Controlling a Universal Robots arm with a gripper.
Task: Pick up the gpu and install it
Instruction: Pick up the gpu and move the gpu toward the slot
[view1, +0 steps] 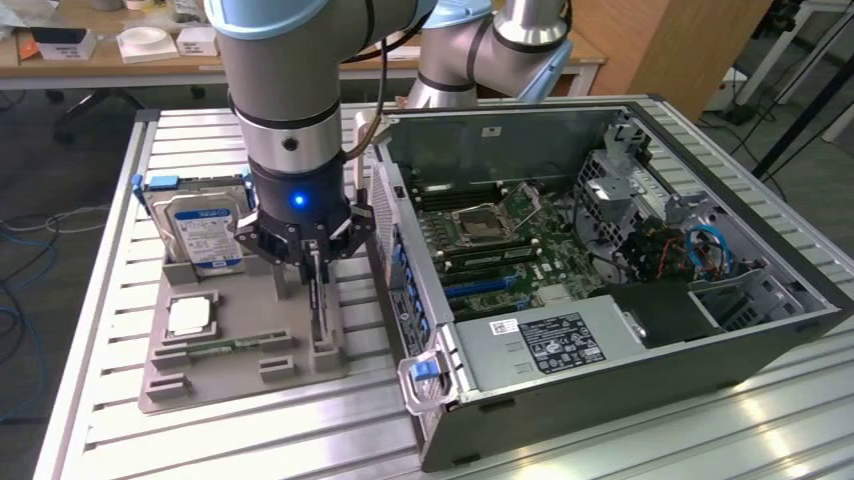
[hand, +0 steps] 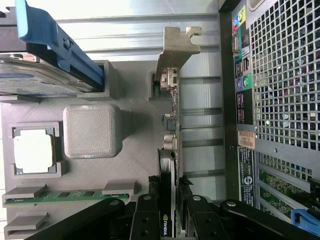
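The gpu (view1: 318, 310) is a thin dark card standing on edge in a slot of the grey holder tray (view1: 227, 375), next to the open computer case (view1: 601, 270). In the wrist view the gpu (hand: 172, 125) runs edge-on away from me, with its pale metal bracket (hand: 177, 50) at the far end. My gripper (view1: 314, 268) is lowered over the card's near end. In the wrist view, the gripper (hand: 170, 220) has its black fingers (hand: 147, 220) against both faces of the card. The card still sits in the tray.
On the tray (hand: 135, 160) stand a silver hard drive (view1: 200, 235) with a blue rail, a square processor chip (view1: 191, 317) and a green memory stick (view1: 227, 347). The case's perforated rear panel (hand: 280, 100) is close beside the card. The motherboard (view1: 521, 250) lies exposed inside.
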